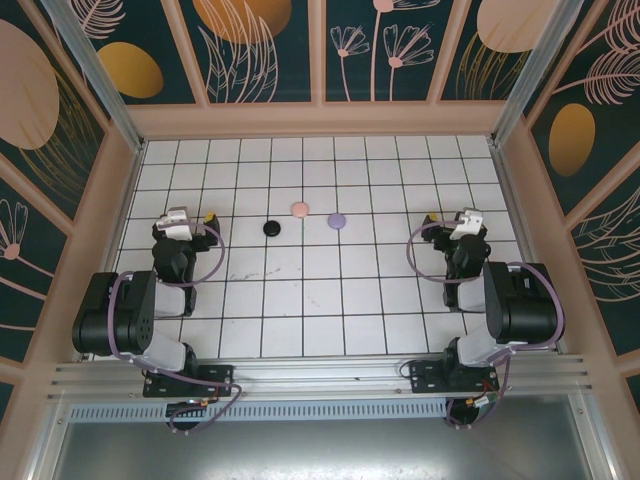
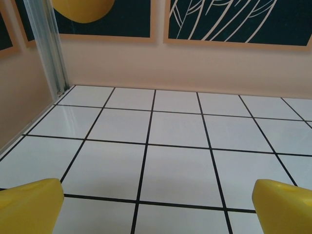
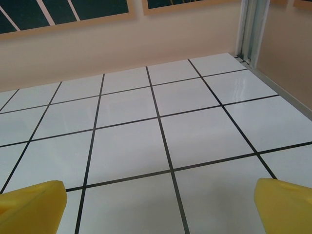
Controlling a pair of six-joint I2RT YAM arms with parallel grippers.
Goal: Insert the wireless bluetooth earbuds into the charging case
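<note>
The left fingers (image 2: 29, 207) and right fingers (image 3: 285, 207) are spread wide, holding nothing. On the counter (image 1: 330, 300) sit a black disc (image 1: 270, 228), pink disc (image 1: 298, 208) and purple disc (image 1: 337, 220), too tiny to see well.

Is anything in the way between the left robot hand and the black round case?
No, nothing visible. Only bare white tiles lie between the open left gripper and the black case. The pink case and lavender case sit beyond it.

Black left arm (image 1: 125, 315) and right arm (image 1: 515, 300), chunky rounded joints. Looped purple cables (image 1: 219, 260) on both. Yellow fingers on left pincer (image 2: 158, 195) and right pincer (image 3: 160, 195).
</note>
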